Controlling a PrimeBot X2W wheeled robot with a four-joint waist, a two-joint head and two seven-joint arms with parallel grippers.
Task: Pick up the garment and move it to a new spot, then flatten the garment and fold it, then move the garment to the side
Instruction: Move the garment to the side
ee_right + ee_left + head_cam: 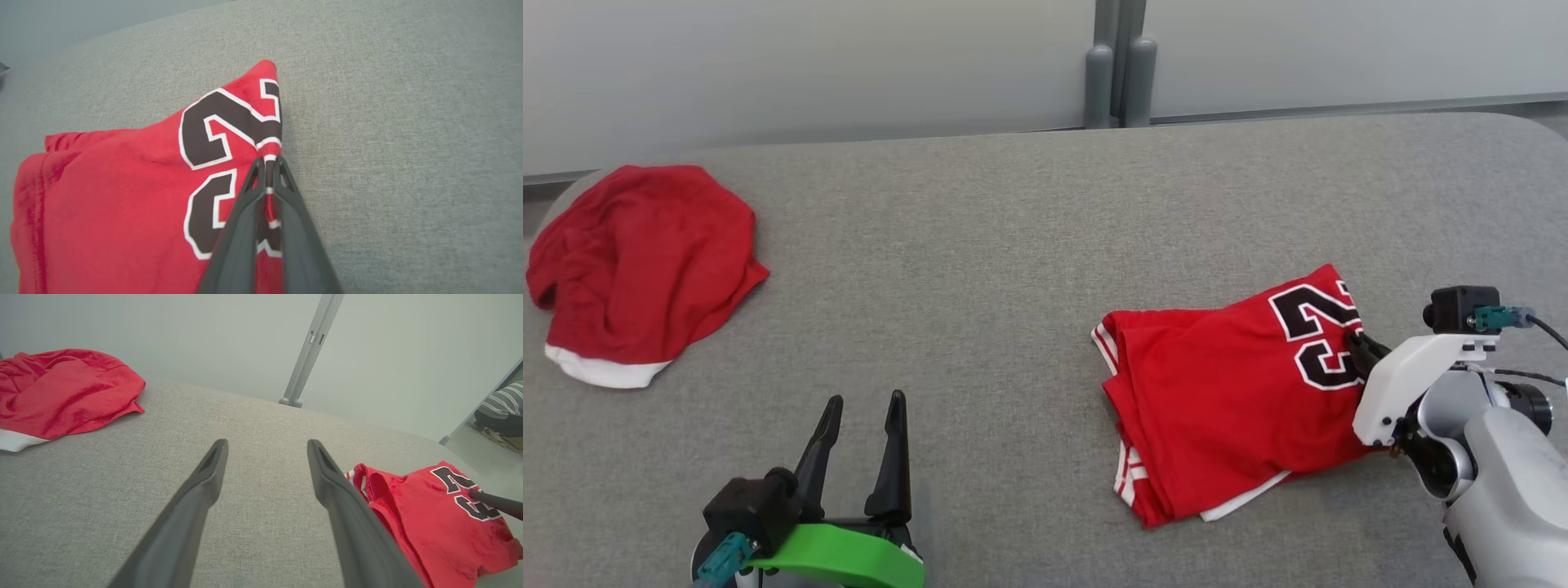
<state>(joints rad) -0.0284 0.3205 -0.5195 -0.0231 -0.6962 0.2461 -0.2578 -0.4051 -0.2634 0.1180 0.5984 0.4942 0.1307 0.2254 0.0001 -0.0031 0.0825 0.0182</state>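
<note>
At the far left of the head view, a crumpled red cloth with a white edge [645, 261] sits on the soft grey table top [1013, 229]. Low down, left of the middle, the left gripper [866, 398] has its two dark fingers wide apart, holding nothing. At the lower right lies the folded red jersey with a black number 23 [1217, 392]. The right gripper [1360, 347] is squeezed tight on the jersey's right edge, by the number. I think it may hold just the top layer. If it pulls, the fold could flop open, or the thin edge could slip out.
</note>
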